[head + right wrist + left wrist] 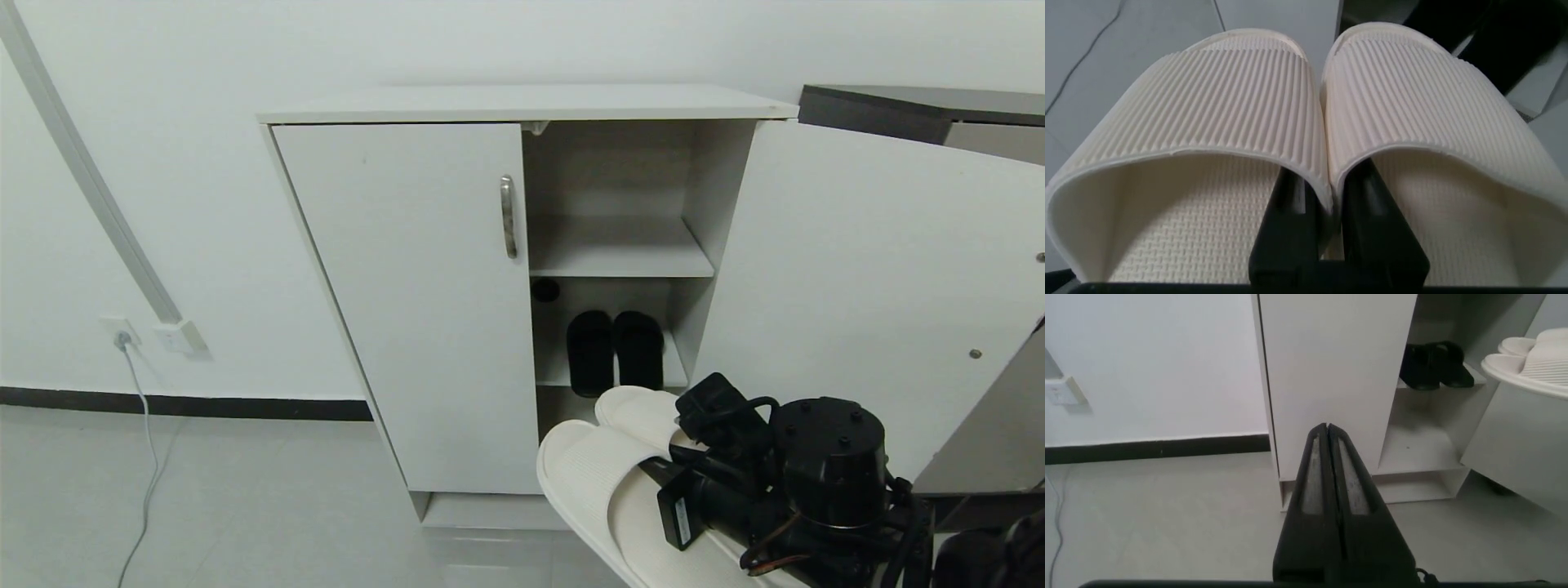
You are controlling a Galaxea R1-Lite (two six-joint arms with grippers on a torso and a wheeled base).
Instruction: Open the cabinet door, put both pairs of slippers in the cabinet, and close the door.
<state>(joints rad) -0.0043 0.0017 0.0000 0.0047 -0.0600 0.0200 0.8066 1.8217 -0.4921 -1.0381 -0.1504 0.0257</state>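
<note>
A white cabinet (pixel 522 102) stands against a pale wall, and everything here is placed relative to it.

Far to the left of the cabinet, a wall socket (pixel 118 331) sits low on the wall. A grey cable (pixel 147 457) hangs from it to the floor.

The left claw (pixel 1327 437) hangs above the floor in front of the cabinet's left half, pointing toward it. Its two fingers are pressed flat together and grip nothing.

The cabinet's left door (pixel 408 302) is shut. A metal handle (pixel 508 216) runs upright along the door's inner edge.

The cabinet's right half stands open. An upper shelf (pixel 620 245) is bare inside it. On the shelf below, a pair of black slippers (pixel 614 351) lies side by side, toes pointing into the cabinet.

Just in front of the open half, outside the cabinet and lower than the black pair, is a pair of white slippers (pixel 604 482). They are side by side in the air, toes toward the cabinet. The right claw (pixel 1327 220) holds them. One finger (pixel 1290 233) goes under each slipper's ribbed strap, and the two inner sides are pinched between the fingers.

The right door (pixel 865 286) is swung wide open to the right of the cabinet. Behind that door stands a grey unit (pixel 922 106), next to the cabinet's right side.
</note>
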